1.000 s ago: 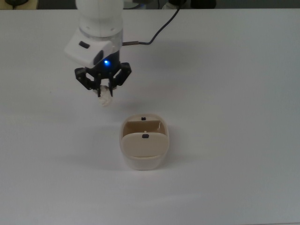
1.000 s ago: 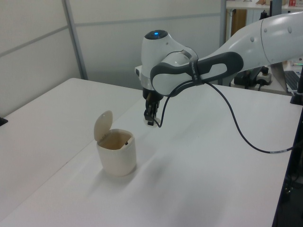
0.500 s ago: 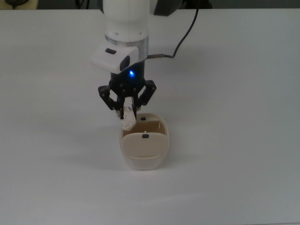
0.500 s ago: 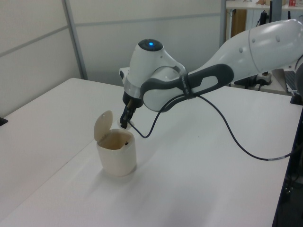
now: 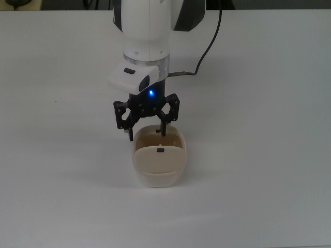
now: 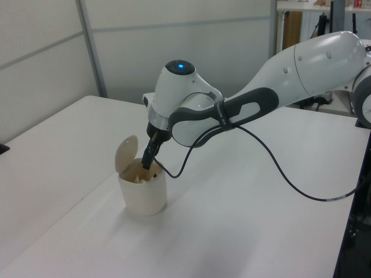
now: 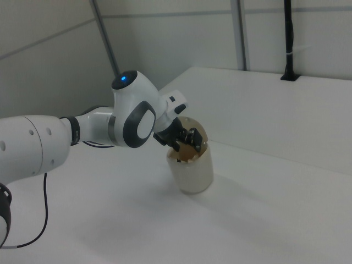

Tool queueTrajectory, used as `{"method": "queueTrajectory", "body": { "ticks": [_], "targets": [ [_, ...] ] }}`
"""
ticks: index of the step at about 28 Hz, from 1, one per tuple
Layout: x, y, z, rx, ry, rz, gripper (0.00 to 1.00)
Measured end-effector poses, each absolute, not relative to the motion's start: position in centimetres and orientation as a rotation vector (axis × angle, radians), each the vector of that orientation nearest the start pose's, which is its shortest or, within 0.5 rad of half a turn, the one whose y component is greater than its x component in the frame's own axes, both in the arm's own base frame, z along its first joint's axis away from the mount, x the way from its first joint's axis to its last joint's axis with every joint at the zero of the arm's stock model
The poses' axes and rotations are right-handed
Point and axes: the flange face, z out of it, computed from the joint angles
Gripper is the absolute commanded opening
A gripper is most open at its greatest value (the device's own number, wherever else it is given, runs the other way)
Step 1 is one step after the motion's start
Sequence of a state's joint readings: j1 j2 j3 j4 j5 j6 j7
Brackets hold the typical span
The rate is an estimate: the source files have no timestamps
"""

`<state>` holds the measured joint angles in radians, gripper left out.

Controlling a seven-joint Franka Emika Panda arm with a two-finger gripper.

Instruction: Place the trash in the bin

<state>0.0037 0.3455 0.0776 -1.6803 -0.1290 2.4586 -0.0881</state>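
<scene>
Both claw (image 5: 146, 132) fingers spread above bin (image 5: 159, 175).

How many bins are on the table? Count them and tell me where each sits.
1. The bin stands on the white table, right under the open gripper. No other bin shows in any view.

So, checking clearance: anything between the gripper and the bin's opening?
Nothing: top view shows the gripper open right over the bin, flap up.
</scene>
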Motion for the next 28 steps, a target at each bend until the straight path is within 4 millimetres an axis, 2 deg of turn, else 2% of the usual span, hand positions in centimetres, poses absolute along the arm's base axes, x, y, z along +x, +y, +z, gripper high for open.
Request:
{"method": "queueTrajectory", "body": {
  "ticks": [7, 13, 17, 21, 23, 26, 28],
  "targets": [
    [67.8, 4.0, 44.2, -3.180, -0.253, -0.452, 1.00],
    [65.3, 3.3, 44.4, -3.260, -0.176, -0.110, 1.00],
    [64.1, 3.2, 45.2, -3.297, -0.094, 0.017, 1.00],
    [62.9, 2.9, 48.7, -3.317, 0.073, 0.132, 1.00],
    [62.1, 2.4, 51.5, -3.321, 0.134, 0.179, 1.00],
    [60.8, 1.8, 55.2, -3.313, 0.185, 0.160, 1.00],
    [60.1, 1.3, 56.8, -3.287, 0.219, 0.135, 1.00]
  ]
}}
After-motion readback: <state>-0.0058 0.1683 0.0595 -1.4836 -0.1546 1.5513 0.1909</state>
